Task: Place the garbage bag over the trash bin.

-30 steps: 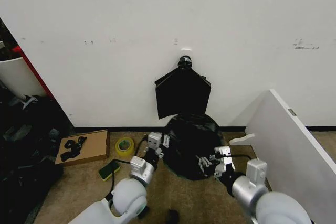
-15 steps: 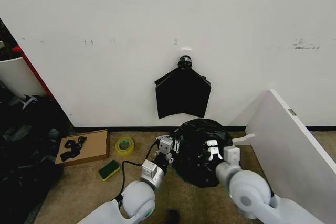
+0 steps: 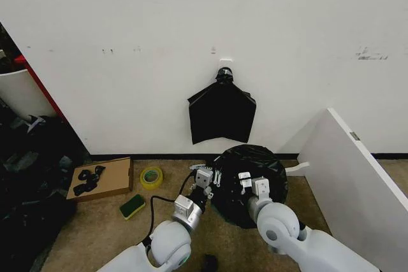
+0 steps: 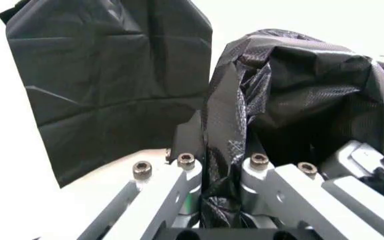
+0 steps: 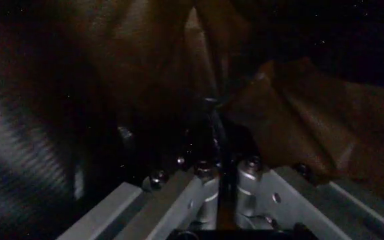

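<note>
The garbage bag point(image 3: 252, 173) sits as a glossy black, crinkled mound on the carpet floor point(image 3: 108, 227) against the white wall point(image 3: 127, 42), held open around a hollow, and the trash bin itself cannot be made out. The left claw point(image 3: 208, 181) is at the bag's left edge; in the left wrist view its fingers point(image 4: 178, 172) are clenched on a twisted fold of the bag's plastic point(image 4: 225, 150). The right claw point(image 3: 250, 181) reaches down inside the open bag, and in the right wrist view its fingers point(image 5: 202, 175) are pressed together on a thin pleat of dark film. Above the mound, a flat sheaf of black bags point(image 3: 221, 113) hangs from a knot on the wall. Left of it lie a yellow tape roll point(image 3: 152, 176), a green sponge point(image 3: 132, 206) and a cardboard piece point(image 3: 102, 179). A white panel point(image 3: 357, 170) leans at the right.
</note>
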`<state>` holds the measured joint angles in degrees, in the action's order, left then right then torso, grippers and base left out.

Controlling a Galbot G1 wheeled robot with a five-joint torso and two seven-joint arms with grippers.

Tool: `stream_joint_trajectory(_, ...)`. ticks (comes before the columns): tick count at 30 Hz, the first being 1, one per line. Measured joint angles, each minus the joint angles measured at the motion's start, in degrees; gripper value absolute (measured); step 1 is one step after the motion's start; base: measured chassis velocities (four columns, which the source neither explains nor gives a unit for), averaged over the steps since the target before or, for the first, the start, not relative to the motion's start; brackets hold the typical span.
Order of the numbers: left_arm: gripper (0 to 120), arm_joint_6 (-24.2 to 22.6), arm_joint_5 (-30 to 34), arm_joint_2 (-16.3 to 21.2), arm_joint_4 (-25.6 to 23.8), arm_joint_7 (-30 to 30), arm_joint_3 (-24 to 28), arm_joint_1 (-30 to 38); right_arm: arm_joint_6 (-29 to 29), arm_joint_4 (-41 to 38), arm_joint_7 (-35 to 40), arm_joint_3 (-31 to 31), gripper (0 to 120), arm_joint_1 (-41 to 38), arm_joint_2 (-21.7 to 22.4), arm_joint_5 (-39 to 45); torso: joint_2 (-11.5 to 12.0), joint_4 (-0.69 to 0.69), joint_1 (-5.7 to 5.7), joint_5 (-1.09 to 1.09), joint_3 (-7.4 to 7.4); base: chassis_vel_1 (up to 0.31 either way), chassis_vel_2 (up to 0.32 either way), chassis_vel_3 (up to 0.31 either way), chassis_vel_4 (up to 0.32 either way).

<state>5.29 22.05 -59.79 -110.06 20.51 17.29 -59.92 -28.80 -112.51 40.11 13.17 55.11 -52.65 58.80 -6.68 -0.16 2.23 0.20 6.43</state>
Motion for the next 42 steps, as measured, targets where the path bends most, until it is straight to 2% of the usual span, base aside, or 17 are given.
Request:
stream_joint_trajectory(23, 4, 0.7, -0.9, 1.1, -1.7, -0.8, 0.3, -1.0, -0.4, 9.5, 0.4, 2.4, 0, -3.8, -2.5, -2.4, 0.0, 0.00, -0.01, 0.00, 0.00, 0.000, 0.000, 0.000, 0.000)
stream_joint_trajectory(33, 4, 0.9, -1.0, 1.4, -2.0, -1.0, 0.1, -1.0, -0.6, 11.0, 0.2, 3.0, 0, -4.9, -2.8, -2.4, 0.0, 0.00, -0.01, 0.01, 0.00, 0.000, 0.000, 0.000, 0.000)
stream_joint_trajectory(37, 4, 0.5, -0.4, 1.0, -1.2, -0.7, -0.5, -0.8, -0.7, 8.8, 0.0, 2.2, 0, -3.8, -1.8, -2.4, 0.0, 0.00, -0.01, 0.01, 0.00, 0.000, 0.000, 0.000, 0.000)
stream_joint_trajectory(42, 4, -1.2, 3.5, -0.6, 1.2, 0.8, -2.4, 0.5, -0.9, 0.6, -2.1, 1.0, 0, 0.3, 1.1, -5.0, 0.0, 0.00, -0.01, 0.00, 0.00, 0.000, 0.000, 0.000, 0.000)
